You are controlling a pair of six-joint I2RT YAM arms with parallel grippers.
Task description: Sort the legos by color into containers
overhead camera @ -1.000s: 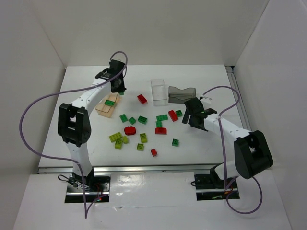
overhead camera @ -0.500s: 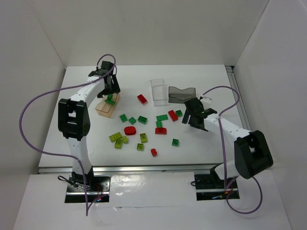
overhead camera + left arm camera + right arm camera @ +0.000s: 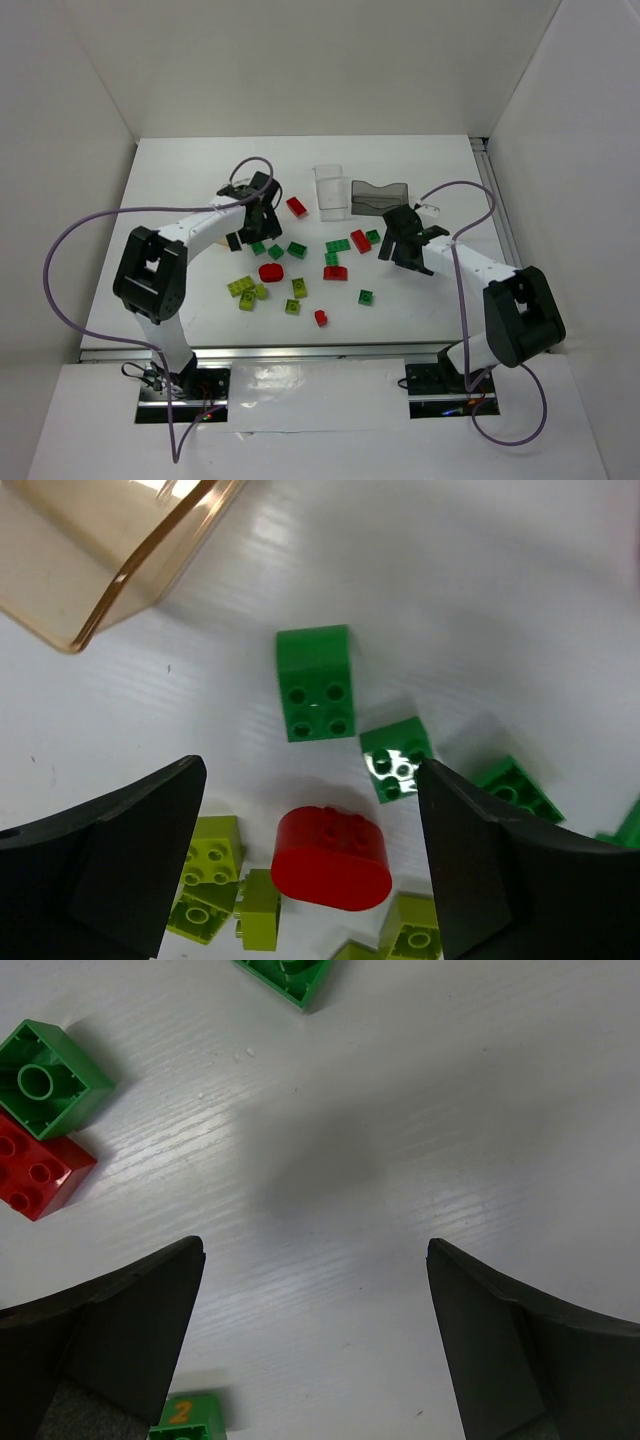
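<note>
The left end effector (image 3: 310, 780) is wide apart and empty now. A second ago it hung pinched shut over the tan container (image 3: 130, 575); it let go there, and it has swung across to the loose pile. Two green pieces look delivered, though the container's inside is out of sight from here. Right below the fingers sits a dark green brick (image 3: 315, 680), with a red rounded brick (image 3: 332, 855) just nearer and lime bricks (image 3: 205, 875) to the side, so the green one seems the likely next pick. The right end effector (image 3: 315, 1260) hasn't budged, its fingers spread over bare desk (image 3: 180, 180). The clear container (image 3: 330, 190) and smoky grey container (image 3: 380, 197) wait at the back; most of the sorting remains.
</note>
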